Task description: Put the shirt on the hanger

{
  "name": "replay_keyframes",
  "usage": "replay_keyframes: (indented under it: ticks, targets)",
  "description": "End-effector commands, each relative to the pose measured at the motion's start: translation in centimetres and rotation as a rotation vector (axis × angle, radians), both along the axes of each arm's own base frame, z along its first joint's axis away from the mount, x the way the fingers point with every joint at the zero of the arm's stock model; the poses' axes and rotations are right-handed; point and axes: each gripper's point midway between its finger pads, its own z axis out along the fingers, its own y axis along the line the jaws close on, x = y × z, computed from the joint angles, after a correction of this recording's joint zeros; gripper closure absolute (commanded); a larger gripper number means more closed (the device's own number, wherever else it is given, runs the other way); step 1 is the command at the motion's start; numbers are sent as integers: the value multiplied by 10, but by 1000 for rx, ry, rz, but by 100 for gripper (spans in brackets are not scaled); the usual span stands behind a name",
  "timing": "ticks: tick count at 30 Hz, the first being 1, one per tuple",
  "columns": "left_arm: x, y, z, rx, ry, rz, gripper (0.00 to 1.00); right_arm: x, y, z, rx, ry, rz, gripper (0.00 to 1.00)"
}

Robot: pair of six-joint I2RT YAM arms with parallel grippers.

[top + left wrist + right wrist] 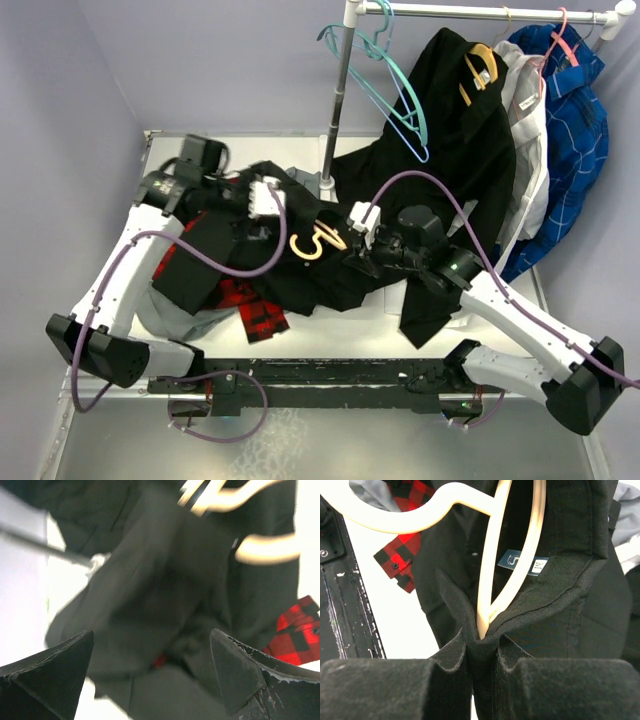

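Top external: left gripper hovers, fingers apart and empty, above the shirt heaped on the table. The hanger lies between both grippers, hook toward the left. Right gripper, nearer, is clamped on the shirt's collar where the hanger enters.

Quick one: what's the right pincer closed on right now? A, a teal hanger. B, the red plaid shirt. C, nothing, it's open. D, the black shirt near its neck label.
D: the right wrist view shows the right pincer shut on a fold of the black shirt, just below its neck label.
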Motion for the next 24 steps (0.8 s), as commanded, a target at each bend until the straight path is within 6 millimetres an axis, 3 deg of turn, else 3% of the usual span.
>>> replay_keyframes:
  ticks: [1, 5, 7, 9, 13, 16, 18, 20, 24]
  targets:
    - [11, 42, 43, -128, -88, 79, 1, 10, -12, 21, 81, -60, -132, 100]
    - [30, 81, 34, -120, -138, 208, 1, 6, -14, 19, 93, -48, -138, 100]
    - [39, 100, 18, -95, -135, 267, 1, 5, -15, 22, 93, -49, -134, 100]
    - [35, 108, 3, -91, -56, 289, 1, 6, -17, 23, 85, -54, -146, 100]
    - [-8, 93, -30, -124, 173, 195, 1, 7, -20, 29, 100, -69, -164, 100]
    - [-27, 83, -49, -107, 254, 204, 1, 6, -18, 36, 132, -67, -172, 100]
    - [-24, 78, -63, -63, 237, 269, 1, 6, -18, 39, 144, -62, -176, 100]
    - [-8, 73, -65, -60, 160, 345, 1, 6, -17, 38, 144, -56, -172, 100]
    - [-13, 67, -77, -39, 271, 361, 1, 6, -16, 36, 141, -49, -168, 100]
